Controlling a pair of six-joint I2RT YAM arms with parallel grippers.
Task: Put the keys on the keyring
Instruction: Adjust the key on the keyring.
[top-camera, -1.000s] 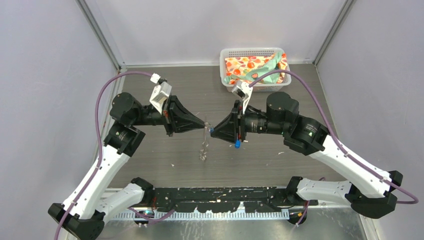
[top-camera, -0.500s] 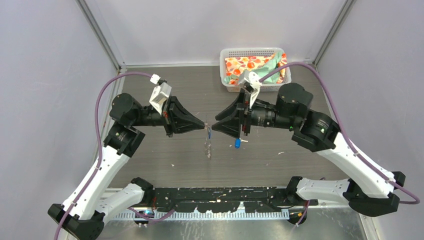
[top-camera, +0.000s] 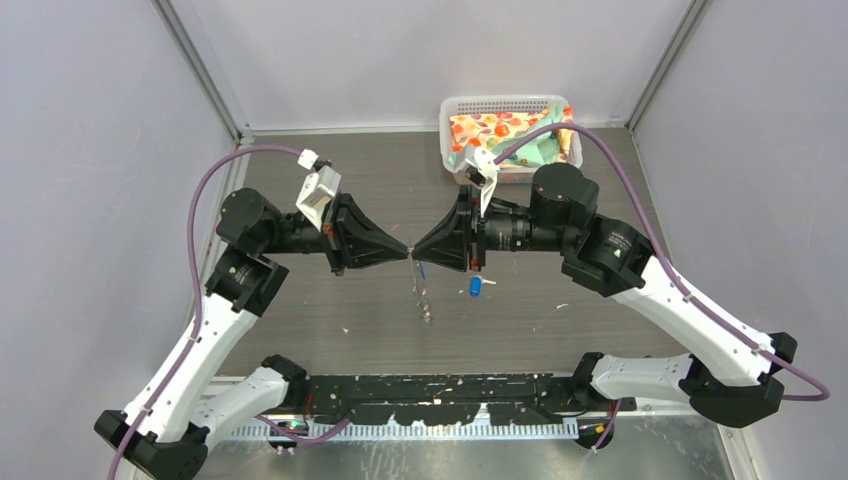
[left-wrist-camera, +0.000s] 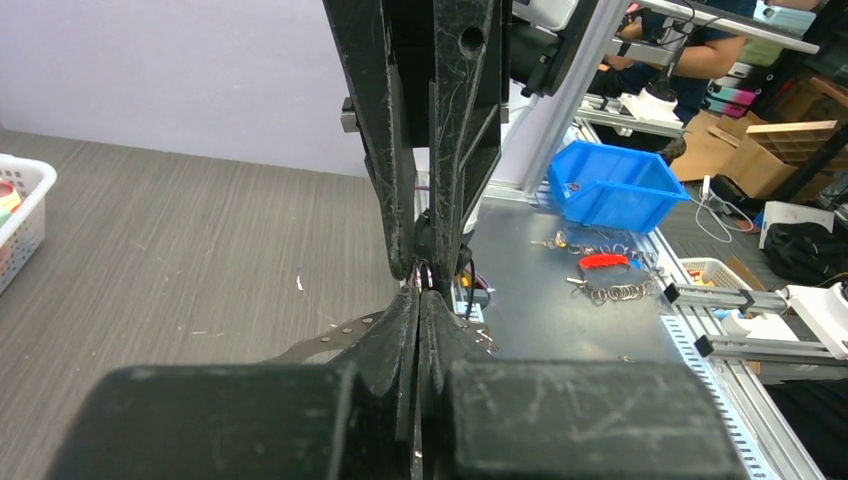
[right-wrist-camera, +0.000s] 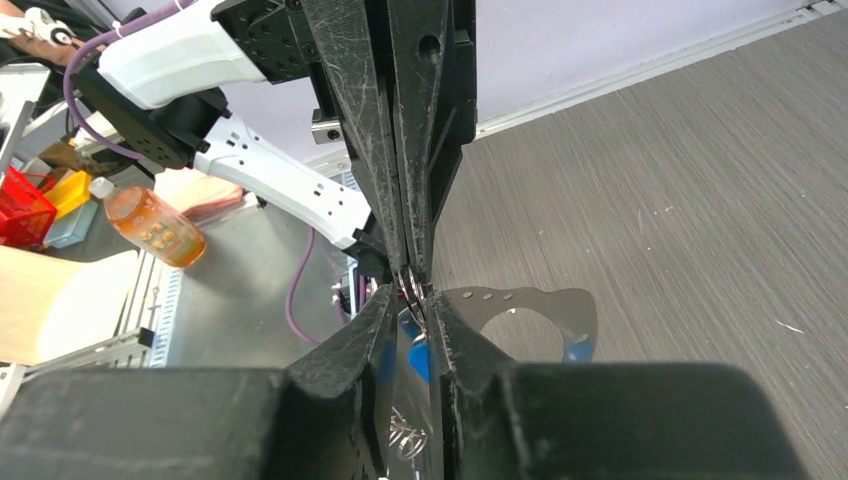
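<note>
Top external shows left tool clamped on the keyring, dangling over the bench; right tool, nearly closed about the keyring's top, grip uncertain. A misaligned push may drop it beside the second key

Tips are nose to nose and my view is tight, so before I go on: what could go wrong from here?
The left gripper pinches the keyring only at its top while the rest dangles; a push from the right gripper could twist it loose. The keyring's top sits between the right fingers, grip unclear; it might drop. The second key lies on the table nearby and could get knocked.
</note>
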